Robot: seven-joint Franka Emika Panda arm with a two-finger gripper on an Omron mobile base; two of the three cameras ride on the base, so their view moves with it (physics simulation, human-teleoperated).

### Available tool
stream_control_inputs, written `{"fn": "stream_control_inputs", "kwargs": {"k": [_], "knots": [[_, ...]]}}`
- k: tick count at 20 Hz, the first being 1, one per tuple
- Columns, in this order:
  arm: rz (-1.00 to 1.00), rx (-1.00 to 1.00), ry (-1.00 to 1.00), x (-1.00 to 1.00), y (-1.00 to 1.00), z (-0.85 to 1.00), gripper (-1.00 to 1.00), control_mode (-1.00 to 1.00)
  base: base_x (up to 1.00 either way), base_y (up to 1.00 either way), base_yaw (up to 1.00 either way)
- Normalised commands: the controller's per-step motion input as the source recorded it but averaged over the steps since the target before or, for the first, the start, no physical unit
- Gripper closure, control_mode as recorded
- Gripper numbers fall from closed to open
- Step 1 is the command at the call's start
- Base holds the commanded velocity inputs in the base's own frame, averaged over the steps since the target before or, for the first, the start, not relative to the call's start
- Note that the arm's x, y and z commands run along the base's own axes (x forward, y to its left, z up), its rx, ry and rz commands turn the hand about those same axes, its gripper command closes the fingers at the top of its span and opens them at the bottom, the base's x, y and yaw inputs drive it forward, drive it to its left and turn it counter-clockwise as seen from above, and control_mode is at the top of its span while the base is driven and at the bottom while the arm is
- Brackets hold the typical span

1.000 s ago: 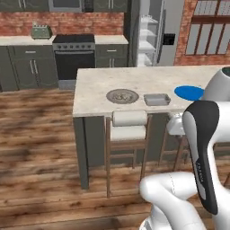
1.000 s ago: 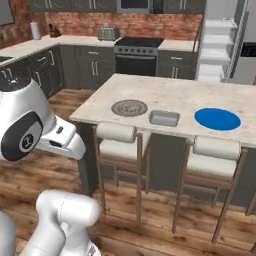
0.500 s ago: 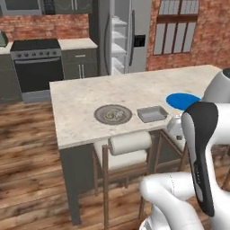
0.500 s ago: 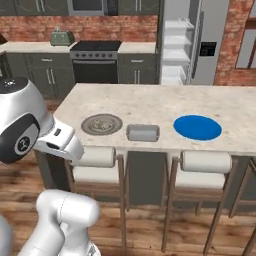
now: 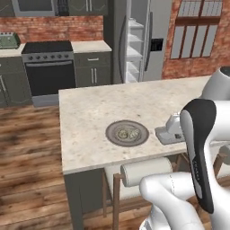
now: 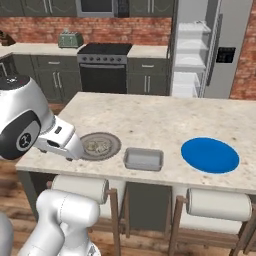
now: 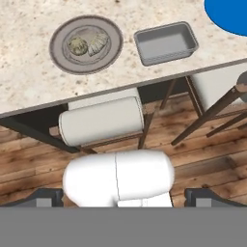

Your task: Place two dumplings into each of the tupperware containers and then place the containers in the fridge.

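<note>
Approach to the island counter (image 6: 150,120), pincer (image 7: 123,195) spread wide and holding nothing, well short of the grey plate (image 7: 87,44) where two dumplings (image 7: 89,45) lie side by side; one grey container (image 7: 165,43) just right of that plate, blue plate (image 6: 210,155) farther right, fridge (image 6: 200,47) open at the far wall. Best done by closing in squarely on the near edge, then descending over one dumpling with fingers straddling it, clear of its neighbour. Soft, wrinkled lump likely to deform, hence a light squeeze.

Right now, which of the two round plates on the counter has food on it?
The grey plate, left of the grey tray, holds the dumplings. The blue plate, right of the tray, is bare.
</note>
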Motion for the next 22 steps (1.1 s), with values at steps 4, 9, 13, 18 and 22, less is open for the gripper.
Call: {"fn": "stream_control_inputs", "kwargs": {"k": [4,9,13,18,22], "knots": [[0.0,0.0,0.0,0.0,0.0,0.0,-1.0,1.0,0.44,-0.41,0.08],[0.0,0.0,0.0,0.0,0.0,0.0,-1.0,1.0,0.16,-0.55,0.07],[0.0,0.0,0.0,0.0,0.0,0.0,-1.0,1.0,0.37,-0.29,0.01],[0.0,0.0,0.0,0.0,0.0,0.0,-1.0,1.0,0.72,0.0,0.01],[0.0,0.0,0.0,0.0,0.0,0.0,-1.0,1.0,0.59,0.0,0.05]]}}
